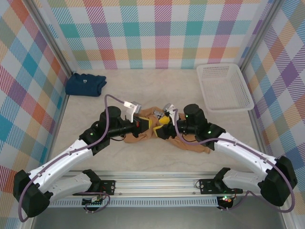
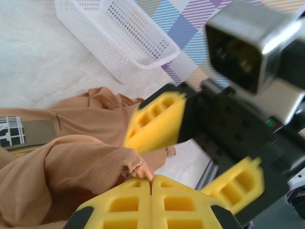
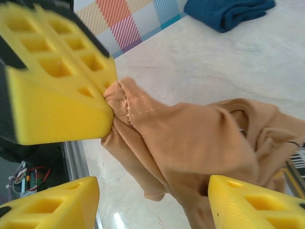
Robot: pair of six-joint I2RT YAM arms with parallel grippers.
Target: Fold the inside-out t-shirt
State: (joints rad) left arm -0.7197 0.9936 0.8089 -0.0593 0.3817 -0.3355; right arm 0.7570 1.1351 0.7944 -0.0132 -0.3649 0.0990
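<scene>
From above: one t-shirt (image 1: 138, 137), tan, printed, crumpled into a low heap at the middle of the bench (image 1: 157, 90), nearer the near edge than the far. No flat outline; sleeves and body lost in folds, part of the cloth hidden beneath the wrists. Two arms, left arm (image 1: 71, 157) and right arm (image 1: 243, 152), reaching in from the near edge and meeting over the heap. One navy shirt (image 1: 86, 83), folded, in the far left corner, well apart from the heap. One white basket (image 1: 220, 67) in the far right corner.

From the left wrist: left jaws clenched at the bottom of the view, pinching a stitched hem of the t-shirt (image 2: 81, 162) right at their tips. Cloth soft and matt, orange-brown, bulging in one rounded fold beside the pinch, more of it spread on the bench behind. Part of a black-and-white printed graphic at the left edge, on the cloth. Right jaws facing in, yellow, standing well apart. Basket (image 2: 157, 50) beyond, on the pale bench.

From the right wrist: right jaws released, one at each lower corner, with a drooping fold of the t-shirt (image 3: 190, 143) between them; contact with either cannot be told. Left jaws at upper left, pressed together on the seamed edge of that same fold, holding it off the bench. Stitching plain along the hem. Navy shirt (image 3: 228, 12) at the top, on the bench.
</scene>
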